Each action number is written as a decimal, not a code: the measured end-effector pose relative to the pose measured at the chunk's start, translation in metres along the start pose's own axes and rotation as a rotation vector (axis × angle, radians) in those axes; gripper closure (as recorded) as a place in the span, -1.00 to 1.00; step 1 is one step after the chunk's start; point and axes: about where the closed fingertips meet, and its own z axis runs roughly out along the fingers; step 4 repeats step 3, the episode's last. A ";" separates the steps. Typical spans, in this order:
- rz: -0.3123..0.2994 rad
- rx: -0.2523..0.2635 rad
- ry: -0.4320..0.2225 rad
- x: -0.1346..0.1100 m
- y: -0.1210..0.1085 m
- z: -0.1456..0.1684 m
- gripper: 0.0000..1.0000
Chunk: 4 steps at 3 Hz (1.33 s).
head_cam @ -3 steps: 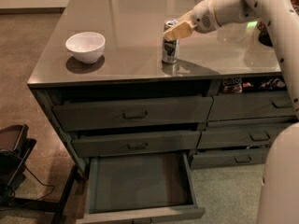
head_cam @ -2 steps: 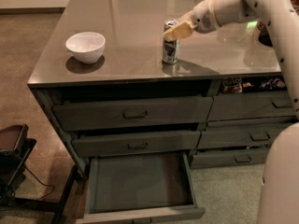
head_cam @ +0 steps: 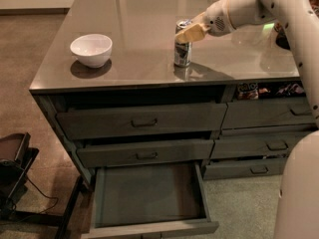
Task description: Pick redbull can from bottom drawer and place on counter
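Note:
The redbull can (head_cam: 182,53) stands upright on the counter (head_cam: 139,39), near its front edge and right of the middle. My gripper (head_cam: 188,32) reaches in from the right and sits at the can's top, covering part of its upper rim. The bottom drawer (head_cam: 149,195) is pulled out below the cabinet, and its flat dark floor shows nothing in it.
A white bowl (head_cam: 91,49) sits on the counter's left part. Closed drawers with bar handles (head_cam: 143,122) stack above the open one, with more at the right (head_cam: 266,145). A dark stand (head_cam: 12,163) is on the floor at the left. My white base (head_cam: 299,193) fills the lower right.

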 end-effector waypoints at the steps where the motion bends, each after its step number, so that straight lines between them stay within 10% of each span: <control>1: 0.000 0.000 0.000 0.000 0.000 0.000 -0.76; 4: 0.000 0.000 0.000 0.000 0.000 0.000 -1.00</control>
